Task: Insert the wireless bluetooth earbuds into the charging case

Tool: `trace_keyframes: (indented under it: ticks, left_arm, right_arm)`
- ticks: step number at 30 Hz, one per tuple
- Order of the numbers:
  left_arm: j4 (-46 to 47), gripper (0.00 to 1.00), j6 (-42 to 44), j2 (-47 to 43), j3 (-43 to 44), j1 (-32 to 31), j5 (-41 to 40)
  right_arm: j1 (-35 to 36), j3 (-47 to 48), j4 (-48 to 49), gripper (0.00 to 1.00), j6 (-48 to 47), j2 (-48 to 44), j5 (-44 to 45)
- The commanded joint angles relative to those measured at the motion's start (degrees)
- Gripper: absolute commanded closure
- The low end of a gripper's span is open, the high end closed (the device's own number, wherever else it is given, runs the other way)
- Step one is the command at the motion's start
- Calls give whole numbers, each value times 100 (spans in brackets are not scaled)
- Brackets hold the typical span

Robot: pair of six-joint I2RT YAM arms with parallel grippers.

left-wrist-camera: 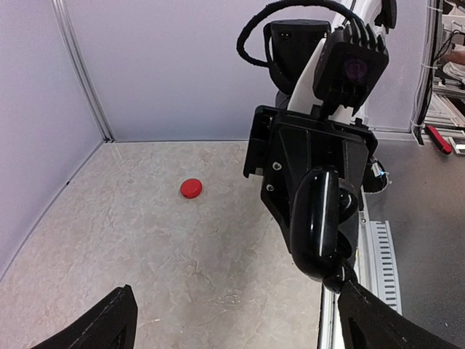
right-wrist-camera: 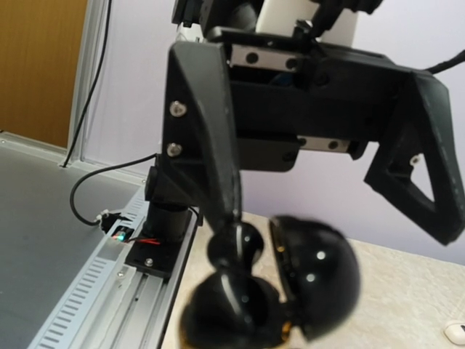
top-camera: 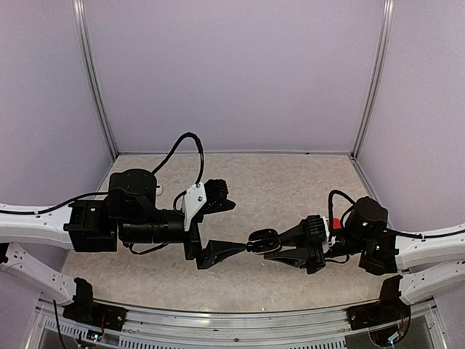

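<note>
From where I stand, the right gripper has its jaws clenched on the black charging case, a glossy pebble held up off the desk roughly midway between the two arms. Seen from the left wrist, the case is edge-on, with a thin seam running down its length and the right arm's black bracket just behind it. The right wrist view is too blurred up close for me to tell whether the lid is parted or closed. The left gripper faces the case with its jaws released and spread wide. One finger is angled toward the back of the desk. The other reaches in low, its tip just beside the case, though I cannot tell whether it touches. A round red object lies by itself on the mottled beige desk, well apart from the case and beyond it toward the far wall. In the overhead view it shows only as a sliver of red behind the right wrist. A small white piece sits on the desk at the very edge of the right wrist view, too cut off to name. A ribbed metal rail runs along the near edge beneath both arms.
</note>
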Motion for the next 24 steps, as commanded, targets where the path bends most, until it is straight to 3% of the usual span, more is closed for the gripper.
trace_keyframes:
  ticks: [1,24]
  left_arm:
    - [90,5,46,86,170,-35,76]
    - [276,7,39,303,288,-85,201]
  right_arm:
    - [-21,144,260,100,104,35,-74]
    - [-21,170,509,100,236,214,-170]
